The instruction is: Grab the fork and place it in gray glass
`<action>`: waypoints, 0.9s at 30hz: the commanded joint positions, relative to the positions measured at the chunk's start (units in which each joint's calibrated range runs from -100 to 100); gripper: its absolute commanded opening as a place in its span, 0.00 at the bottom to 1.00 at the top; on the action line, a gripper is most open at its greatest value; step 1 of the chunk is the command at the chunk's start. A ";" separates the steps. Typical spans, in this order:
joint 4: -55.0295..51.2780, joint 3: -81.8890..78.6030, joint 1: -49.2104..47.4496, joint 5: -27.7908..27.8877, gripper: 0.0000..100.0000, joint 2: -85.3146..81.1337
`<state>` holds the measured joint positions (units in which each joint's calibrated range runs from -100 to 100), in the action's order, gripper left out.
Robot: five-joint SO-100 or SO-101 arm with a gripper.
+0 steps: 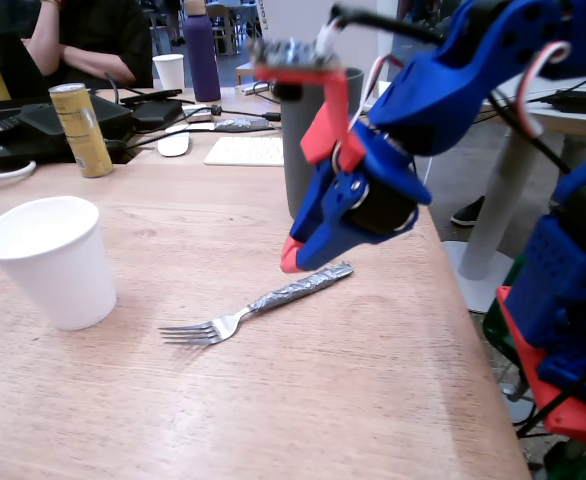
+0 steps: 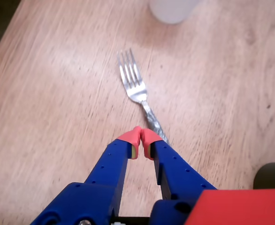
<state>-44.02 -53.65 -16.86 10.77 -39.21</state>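
Observation:
The fork [image 1: 258,300] lies flat on the wooden table, tines toward the left, its foil-wrapped handle pointing right. In the wrist view the fork [image 2: 137,89] lies straight ahead, its handle running under my right finger. My gripper [image 1: 291,258] hovers just above the handle end; its red tips [image 2: 141,137] are pressed together and hold nothing. The gray glass [image 1: 295,150] stands upright behind the gripper, partly hidden by the arm; no print shows on it.
A white paper cup [image 1: 48,260] stands left of the fork, also at the top of the wrist view [image 2: 172,9]. A yellow can [image 1: 81,130], a purple bottle [image 1: 201,50], a keyboard [image 1: 245,150] and a seated person are at the back. The table's edge [image 1: 473,340] runs at the right.

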 commanded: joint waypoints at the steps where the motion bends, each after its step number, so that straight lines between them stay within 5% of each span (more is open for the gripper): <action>1: -0.15 3.11 0.28 0.44 0.00 3.54; 6: -0.15 3.20 0.79 0.54 0.00 7.48; 10: -0.15 3.20 0.79 6.50 0.00 7.57; 25: 0.34 5.75 0.96 7.33 0.00 7.48; 27: 0.01 5.75 0.96 7.81 0.12 7.57</action>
<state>-43.93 -51.04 -16.30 17.80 -31.60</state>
